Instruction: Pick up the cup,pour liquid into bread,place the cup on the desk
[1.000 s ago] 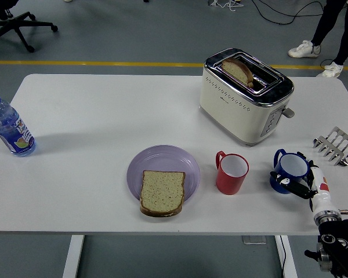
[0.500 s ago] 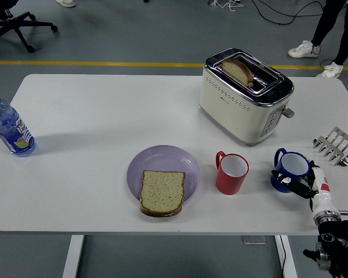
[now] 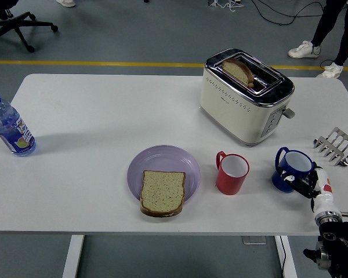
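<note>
Right hand (image 3: 311, 184): reaching up from the table's (image 3: 93, 116) near-right corner, fingers curling around the blue cup (image 3: 293, 169). The blue cup is standing upright right of the red cup (image 3: 232, 173); the bread (image 3: 162, 192) is lying on the purple plate (image 3: 162, 159) left of the red cup.

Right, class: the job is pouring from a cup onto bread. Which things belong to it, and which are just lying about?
Job:
blue cup
right robot hand, at the blue cup
bread slice
purple plate

Lying about:
red cup
toaster
water bottle
toast rack
</note>
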### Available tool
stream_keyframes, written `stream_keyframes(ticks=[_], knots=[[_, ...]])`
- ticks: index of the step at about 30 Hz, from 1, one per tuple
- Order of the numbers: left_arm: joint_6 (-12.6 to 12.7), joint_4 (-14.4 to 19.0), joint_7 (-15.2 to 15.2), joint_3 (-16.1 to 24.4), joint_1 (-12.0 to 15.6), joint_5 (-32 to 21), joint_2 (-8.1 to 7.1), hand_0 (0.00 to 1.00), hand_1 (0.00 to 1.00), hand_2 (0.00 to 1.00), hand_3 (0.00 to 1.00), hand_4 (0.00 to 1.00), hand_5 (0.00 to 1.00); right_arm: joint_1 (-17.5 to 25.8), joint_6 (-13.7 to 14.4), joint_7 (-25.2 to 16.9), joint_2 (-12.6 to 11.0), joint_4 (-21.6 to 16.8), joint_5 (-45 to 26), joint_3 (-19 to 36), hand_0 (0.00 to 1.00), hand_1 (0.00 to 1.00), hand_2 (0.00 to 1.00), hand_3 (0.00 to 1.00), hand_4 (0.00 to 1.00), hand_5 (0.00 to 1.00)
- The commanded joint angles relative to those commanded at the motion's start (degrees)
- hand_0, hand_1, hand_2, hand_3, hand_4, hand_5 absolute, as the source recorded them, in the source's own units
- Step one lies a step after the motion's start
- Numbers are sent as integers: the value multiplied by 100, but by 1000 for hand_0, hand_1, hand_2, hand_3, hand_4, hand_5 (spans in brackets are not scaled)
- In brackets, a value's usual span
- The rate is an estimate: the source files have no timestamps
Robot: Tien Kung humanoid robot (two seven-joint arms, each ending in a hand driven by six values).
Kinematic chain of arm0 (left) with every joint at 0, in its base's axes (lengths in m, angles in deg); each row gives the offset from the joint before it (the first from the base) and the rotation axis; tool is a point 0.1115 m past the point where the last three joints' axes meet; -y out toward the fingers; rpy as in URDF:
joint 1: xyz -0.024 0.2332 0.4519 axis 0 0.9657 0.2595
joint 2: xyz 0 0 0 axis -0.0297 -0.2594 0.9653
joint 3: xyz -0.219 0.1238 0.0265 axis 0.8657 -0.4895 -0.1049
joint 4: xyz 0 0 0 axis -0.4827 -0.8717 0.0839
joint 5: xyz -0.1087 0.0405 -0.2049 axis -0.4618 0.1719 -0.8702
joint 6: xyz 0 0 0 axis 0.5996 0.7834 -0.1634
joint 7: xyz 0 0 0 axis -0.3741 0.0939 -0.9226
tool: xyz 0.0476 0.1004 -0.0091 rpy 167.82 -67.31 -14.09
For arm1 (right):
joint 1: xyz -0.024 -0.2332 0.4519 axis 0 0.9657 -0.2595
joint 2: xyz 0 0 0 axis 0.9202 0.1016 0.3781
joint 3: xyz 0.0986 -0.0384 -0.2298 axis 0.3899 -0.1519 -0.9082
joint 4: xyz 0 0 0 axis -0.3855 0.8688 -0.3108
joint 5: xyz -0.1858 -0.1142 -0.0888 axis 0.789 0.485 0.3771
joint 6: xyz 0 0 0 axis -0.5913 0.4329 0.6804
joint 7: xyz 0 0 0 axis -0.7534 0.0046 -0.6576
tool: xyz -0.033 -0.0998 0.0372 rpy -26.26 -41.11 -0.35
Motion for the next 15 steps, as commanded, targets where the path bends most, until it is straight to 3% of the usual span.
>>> stream_keyframes(ticks=[5,6,11,12,15], knots=[[0,0,-1,6,2,9,1,680,747,771,666,417,998,1,45,-105,0,2,-99,1,512,531,603,702,892,168],[0,0,-1,7,2,10,1,680,746,771,664,416,998,1,49,-115,0,1,-106,1,425,462,544,653,881,161],[-1,0,-3,1,6,14,1,680,746,771,664,416,998,8,120,-256,0,-23,-215,1,425,462,544,653,881,161],[-1,0,-4,2,9,14,1,680,746,771,665,417,998,12,152,-316,-1,-40,-258,3,357,400,509,610,864,152],[-3,0,-7,-1,13,18,1,680,746,771,665,417,998,23,197,-400,-4,-80,-314,13,357,400,509,610,864,152]])
